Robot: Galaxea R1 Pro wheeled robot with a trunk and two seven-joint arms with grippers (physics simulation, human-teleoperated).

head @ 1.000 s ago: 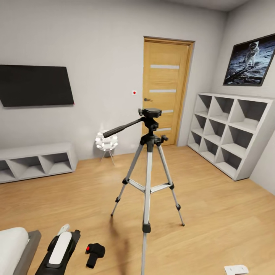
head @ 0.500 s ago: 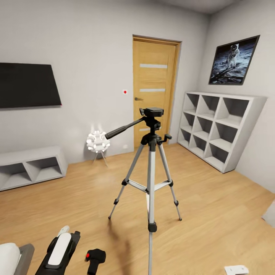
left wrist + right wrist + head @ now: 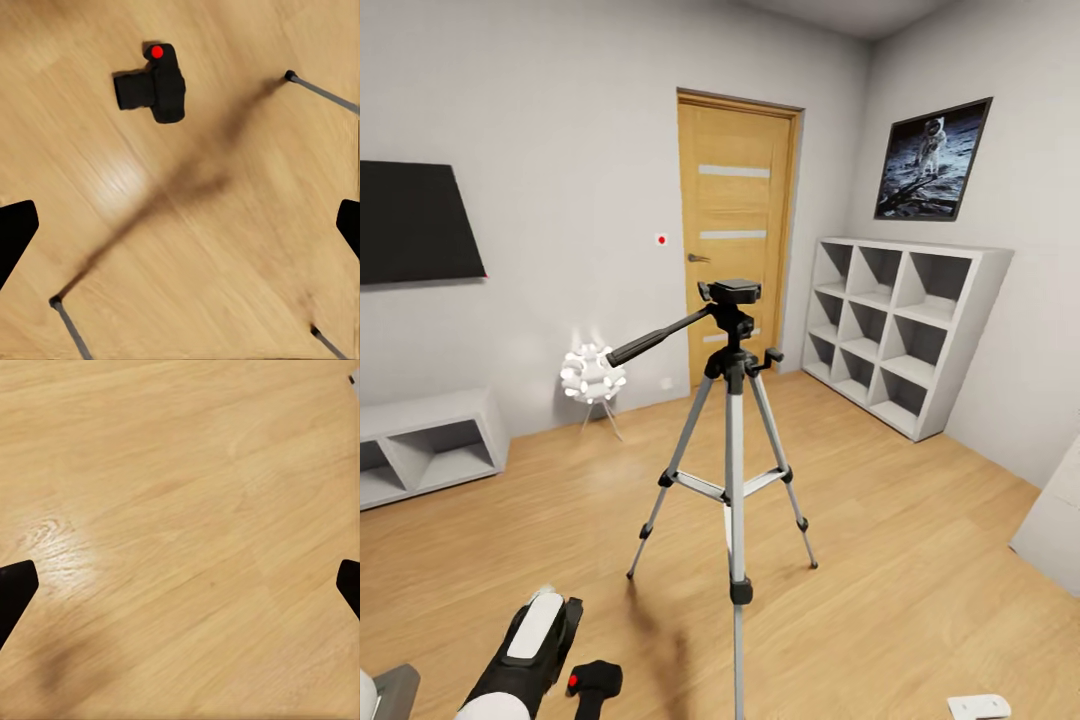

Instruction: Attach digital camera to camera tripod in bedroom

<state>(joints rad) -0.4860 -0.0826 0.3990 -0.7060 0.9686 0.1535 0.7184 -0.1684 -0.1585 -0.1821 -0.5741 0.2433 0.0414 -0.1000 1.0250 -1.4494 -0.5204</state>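
Black camera [image 3: 154,84] sits on the floor while the view swings right, tripod [image 3: 732,440] staying centred; left hand [image 3: 180,225] released, empty, nothing grabbed yet.

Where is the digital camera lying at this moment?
In the head view the camera lies on the wood floor at the bottom left, beside the left arm and just left of the tripod's nearest leg.

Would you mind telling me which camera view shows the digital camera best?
The left wrist view: the digital camera lies whole on the wood floor, lens and red button clear. The head view cuts it off at the bottom edge. The right wrist view shows bare floor.
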